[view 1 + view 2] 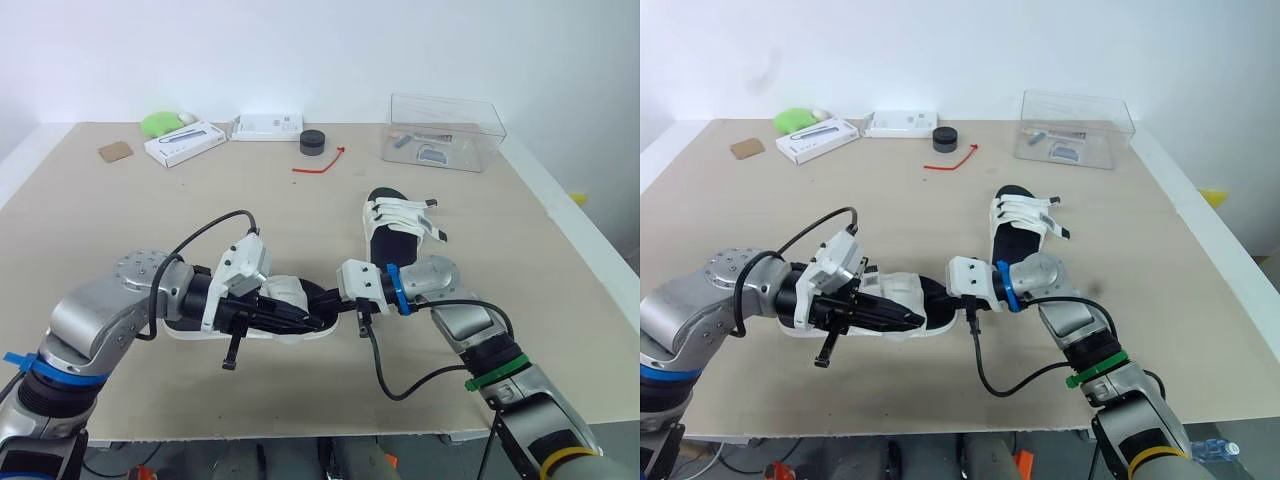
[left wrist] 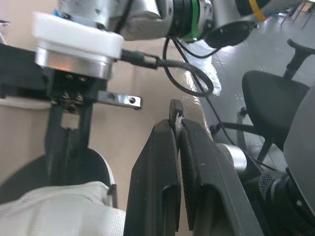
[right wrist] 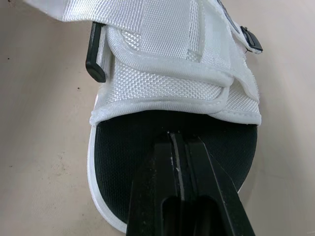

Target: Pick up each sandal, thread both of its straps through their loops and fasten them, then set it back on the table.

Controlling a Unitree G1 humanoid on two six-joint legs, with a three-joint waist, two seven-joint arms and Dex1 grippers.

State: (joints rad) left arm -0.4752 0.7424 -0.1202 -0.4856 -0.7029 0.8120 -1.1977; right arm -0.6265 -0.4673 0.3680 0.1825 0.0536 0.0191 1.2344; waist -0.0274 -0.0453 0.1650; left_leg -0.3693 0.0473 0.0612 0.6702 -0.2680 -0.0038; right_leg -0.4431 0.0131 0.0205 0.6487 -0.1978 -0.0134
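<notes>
One white-strapped sandal with a black footbed (image 1: pixel 290 298) lies on the table between my two grippers. My left gripper (image 1: pixel 305 320) is shut, and its fingers (image 2: pixel 167 162) lie along the sandal's near side. The right gripper (image 1: pixel 330 303) is also shut. Its fingertips (image 3: pixel 175 140) rest over the black footbed (image 3: pixel 123 147), just short of the white straps (image 3: pixel 172 73). The two grippers almost meet, tip to tip. A second sandal (image 1: pixel 395 225) lies flat further back on the right, its straps across the top with their ends sticking out to the right.
At the back of the table are a clear plastic box (image 1: pixel 443 132), a black round puck (image 1: pixel 313 142), a red tie (image 1: pixel 320 165), a white box (image 1: pixel 184 143), a white packet (image 1: pixel 268 126), a green object (image 1: pixel 160 123) and a brown square (image 1: pixel 115 151). Cables hang from both wrists.
</notes>
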